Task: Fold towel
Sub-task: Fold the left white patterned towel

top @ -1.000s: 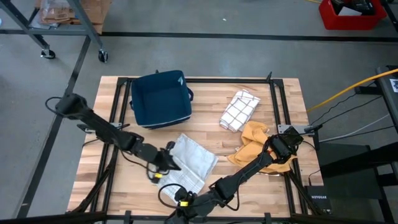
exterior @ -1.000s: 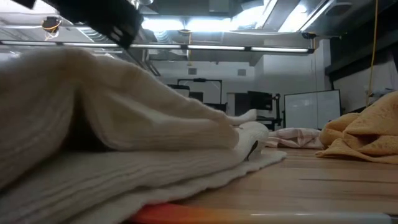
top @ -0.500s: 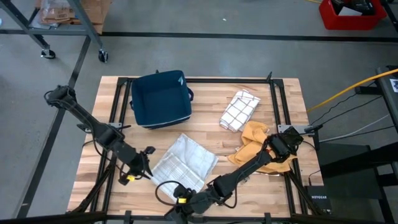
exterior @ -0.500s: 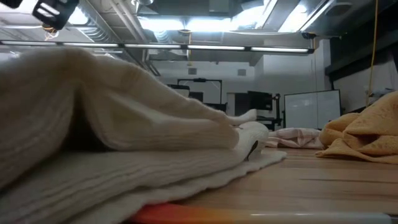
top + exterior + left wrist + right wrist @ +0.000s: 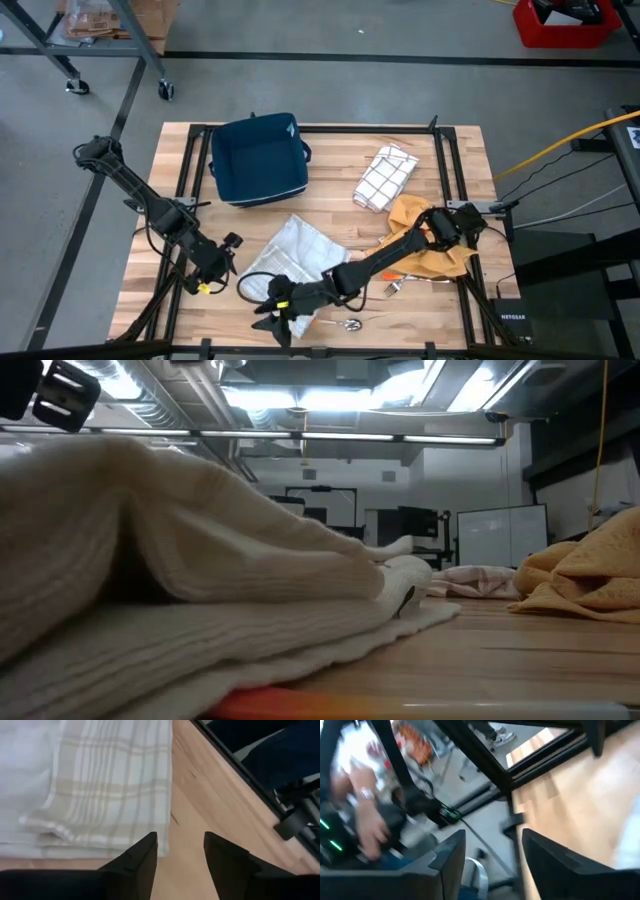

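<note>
- I see the right gripper [image 5: 277, 318] at the towel's [image 5: 297, 262] near corner, fingers spread, holding nothing.
- The left gripper [image 5: 222, 262] waits just beside its left edge, fingers spread.
- The towel lies folded near the blue bin [image 5: 258, 158]; I judge the folding mostly done.

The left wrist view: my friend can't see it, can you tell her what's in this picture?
A folded white towel with tan plaid stripes lies on a wooden table. The left gripper sits just off the towel's edge, its two dark fingers open and holding nothing. A dark blue thing shows past the table's black edge.
</note>
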`<state>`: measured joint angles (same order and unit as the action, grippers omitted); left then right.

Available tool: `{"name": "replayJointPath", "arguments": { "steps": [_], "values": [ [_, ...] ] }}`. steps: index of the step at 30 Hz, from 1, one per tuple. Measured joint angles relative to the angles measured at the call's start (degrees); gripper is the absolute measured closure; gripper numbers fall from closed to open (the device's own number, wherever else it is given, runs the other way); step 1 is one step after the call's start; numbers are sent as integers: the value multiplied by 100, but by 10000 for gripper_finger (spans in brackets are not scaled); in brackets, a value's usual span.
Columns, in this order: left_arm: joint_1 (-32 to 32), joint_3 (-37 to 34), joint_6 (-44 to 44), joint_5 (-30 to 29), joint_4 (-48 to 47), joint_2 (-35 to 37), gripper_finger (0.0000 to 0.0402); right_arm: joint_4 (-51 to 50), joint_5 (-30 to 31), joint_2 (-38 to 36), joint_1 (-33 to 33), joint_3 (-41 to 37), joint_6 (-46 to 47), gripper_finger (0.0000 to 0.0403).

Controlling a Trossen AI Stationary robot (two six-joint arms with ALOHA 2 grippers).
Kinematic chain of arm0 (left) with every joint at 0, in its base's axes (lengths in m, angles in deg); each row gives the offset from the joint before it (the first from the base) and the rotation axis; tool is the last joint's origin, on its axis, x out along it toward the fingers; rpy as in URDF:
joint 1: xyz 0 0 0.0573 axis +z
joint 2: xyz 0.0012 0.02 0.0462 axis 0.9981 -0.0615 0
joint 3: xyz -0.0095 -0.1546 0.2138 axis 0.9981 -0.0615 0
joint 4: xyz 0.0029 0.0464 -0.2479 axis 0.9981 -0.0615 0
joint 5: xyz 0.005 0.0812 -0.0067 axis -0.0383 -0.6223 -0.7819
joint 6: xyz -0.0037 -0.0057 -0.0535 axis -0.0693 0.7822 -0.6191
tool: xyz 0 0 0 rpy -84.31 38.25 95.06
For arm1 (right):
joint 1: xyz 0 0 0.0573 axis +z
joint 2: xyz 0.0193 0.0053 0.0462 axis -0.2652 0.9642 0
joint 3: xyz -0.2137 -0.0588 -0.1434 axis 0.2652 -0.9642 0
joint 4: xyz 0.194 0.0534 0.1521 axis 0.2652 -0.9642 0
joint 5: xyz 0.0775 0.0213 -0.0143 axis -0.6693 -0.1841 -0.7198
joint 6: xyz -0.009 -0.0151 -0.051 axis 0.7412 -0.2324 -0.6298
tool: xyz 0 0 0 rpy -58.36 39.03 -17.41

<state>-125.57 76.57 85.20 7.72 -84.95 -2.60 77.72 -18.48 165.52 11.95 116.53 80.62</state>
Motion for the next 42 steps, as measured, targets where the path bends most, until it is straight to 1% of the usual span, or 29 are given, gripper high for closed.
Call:
{"name": "replayJointPath", "arguments": {
  "steps": [3,5,10,13,16,20,23,30,32,35,39,42],
  "values": [
    [2,0,225,-8,-62,0,245,-336,-238,0,-97,0,-583,195],
    [9,0,365,-11,-69,-2,247,-662,-514,0,-159,0,-610,197],
    [9,0,794,-15,-60,-56,247,-1777,-1498,0,-178,2,-562,214],
    [9,0,938,-17,-49,-203,245,-2316,-2106,0,-133,2,-369,224],
    [11,0,1016,-35,30,-429,245,-2410,-2492,0,-68,2,-268,231],
    [11,0,1150,-50,210,-786,245,-2406,-2704,0,-11,2,-269,235],
    [11,0,1224,-146,443,-1051,245,-2519,-2717,0,18,2,-293,235],
    [15,0,1233,-413,718,-1441,244,-3440,-2658,2,46,2,-623,236],
    [13,0,1261,-568,709,-1507,244,-3676,-2505,2,46,2,-750,236],
    [15,0,1393,-761,717,-1580,244,-3766,-2205,2,47,2,-1020,236],
    [13,0,1499,-785,710,-1755,244,-3817,-1875,2,48,2,-1184,236],
    [23,0,1498,-781,714,-1990,244,-4131,-1553,2,47,2,-1186,236]
  ]
}}
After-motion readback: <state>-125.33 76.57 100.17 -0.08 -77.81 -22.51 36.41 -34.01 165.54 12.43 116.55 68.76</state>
